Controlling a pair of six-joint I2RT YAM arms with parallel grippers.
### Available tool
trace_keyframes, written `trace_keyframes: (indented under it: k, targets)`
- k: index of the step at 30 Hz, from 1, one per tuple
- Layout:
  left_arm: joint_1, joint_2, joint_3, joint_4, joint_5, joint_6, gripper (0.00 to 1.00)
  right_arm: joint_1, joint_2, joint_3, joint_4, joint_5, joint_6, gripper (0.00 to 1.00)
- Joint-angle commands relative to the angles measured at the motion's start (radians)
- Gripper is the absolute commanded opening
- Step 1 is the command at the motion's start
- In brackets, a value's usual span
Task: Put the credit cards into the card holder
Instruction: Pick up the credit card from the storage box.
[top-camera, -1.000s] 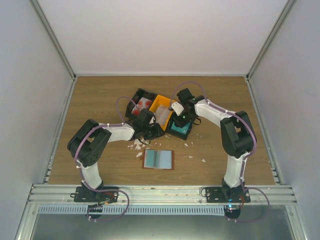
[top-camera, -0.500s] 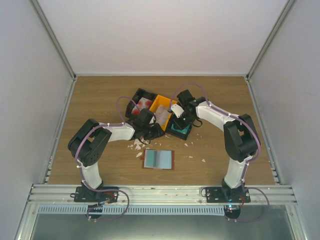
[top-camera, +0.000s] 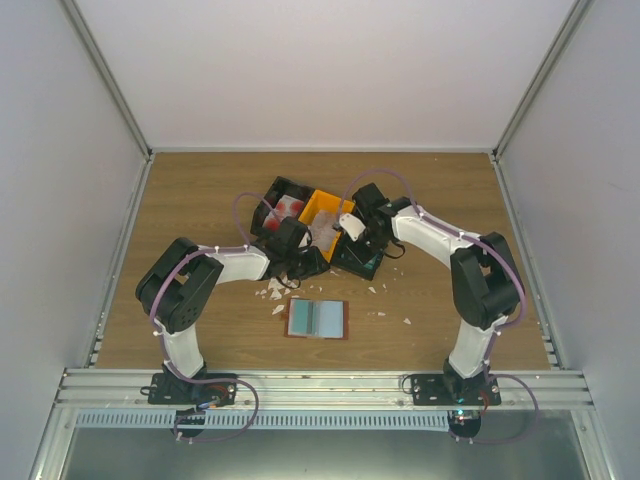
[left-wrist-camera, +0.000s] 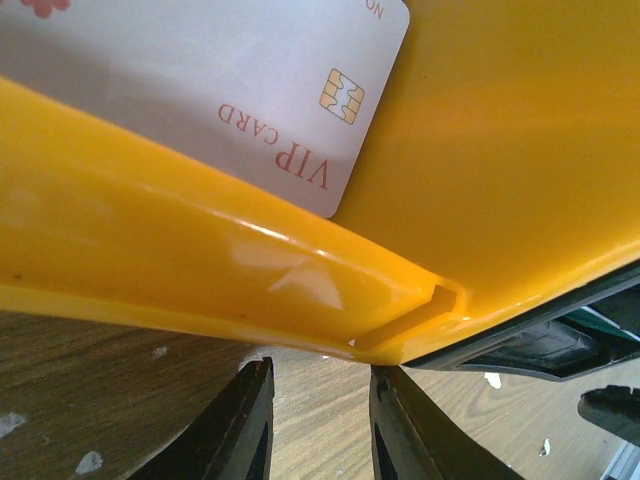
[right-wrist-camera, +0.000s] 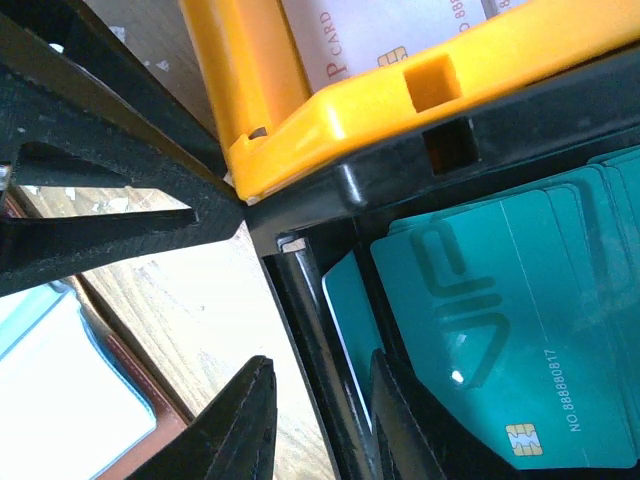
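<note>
The card holder (top-camera: 317, 319) lies open on the table, pale blue pockets up; its brown corner shows in the right wrist view (right-wrist-camera: 60, 400). Teal credit cards (right-wrist-camera: 500, 330) lie in a black tray (top-camera: 362, 262). A pale VIP card (left-wrist-camera: 250, 100) lies in the orange tray (top-camera: 322, 212). White and red cards (top-camera: 288, 206) lie in another black tray. My left gripper (left-wrist-camera: 320, 425) is open and empty, low at the orange tray's near wall. My right gripper (right-wrist-camera: 320, 425) is open and straddles the teal tray's wall (right-wrist-camera: 310, 330), one finger inside beside an upright teal card.
The three trays stand side by side behind the card holder. Small white scraps (top-camera: 272, 291) lie on the wood to the left of the card holder and a few (top-camera: 406, 322) to its right. The left gripper's black fingers (right-wrist-camera: 110, 215) are close beside my right gripper.
My right gripper has moved slightly toward me over the teal tray, now covering most of the teal cards from above. The left arm and the card holder have not moved.
</note>
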Motion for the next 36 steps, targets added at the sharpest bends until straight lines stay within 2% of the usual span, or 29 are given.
trace_keyframes:
  k: [1,6,13,20,23,28,32,36]
  targets:
    - [0.007,0.003,0.028,0.044,0.001,0.014,0.30,0.008,-0.036,-0.004,-0.018,-0.033,-0.009,0.28]
    - [0.008,-0.001,0.025,0.043,0.001,0.015,0.30,0.008,-0.042,0.007,-0.006,-0.022,-0.006,0.31]
    - [0.009,-0.005,0.024,0.043,0.002,0.018,0.30,0.006,-0.073,0.014,0.043,0.048,0.041,0.46]
    - [0.012,0.007,0.031,0.041,0.005,0.021,0.30,0.009,-0.011,-0.013,0.040,0.078,0.019,0.46]
    - [0.014,0.007,0.033,0.041,0.010,0.023,0.30,0.011,0.013,-0.013,0.038,0.077,0.006,0.42]
    - [0.015,0.007,0.034,0.040,0.012,0.024,0.30,0.018,0.020,-0.016,0.040,0.056,-0.010,0.30]
    - [0.015,0.005,0.035,0.039,0.014,0.026,0.30,0.021,0.012,-0.018,0.045,0.078,-0.004,0.13]
    - [0.015,-0.001,0.036,0.034,0.016,0.032,0.30,0.024,-0.022,-0.010,0.050,0.121,0.008,0.06]
